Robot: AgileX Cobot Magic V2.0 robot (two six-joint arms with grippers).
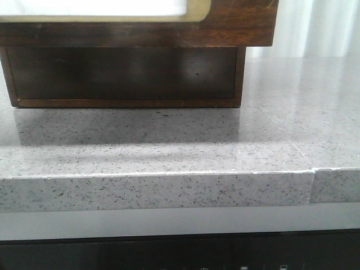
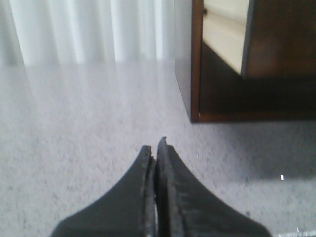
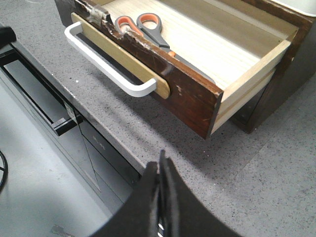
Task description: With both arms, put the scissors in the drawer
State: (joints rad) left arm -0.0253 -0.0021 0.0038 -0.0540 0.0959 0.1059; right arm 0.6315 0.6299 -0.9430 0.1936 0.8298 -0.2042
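Scissors (image 3: 148, 30) lie inside the pulled-out drawer (image 3: 163, 79) above the grey worktop (image 3: 247, 192); left end effector (image 2: 157, 148) and right end effector (image 3: 162, 160) both pressed together, empty.

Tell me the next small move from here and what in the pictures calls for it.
Probably push the drawer shut with the right tool. The scissors already lie inside the open drawer, which juts out over the counter. The right tool is shut, empty, and sits in front of the drawer's scuffed front near the white handle. The left tool is shut beside the cabinet.
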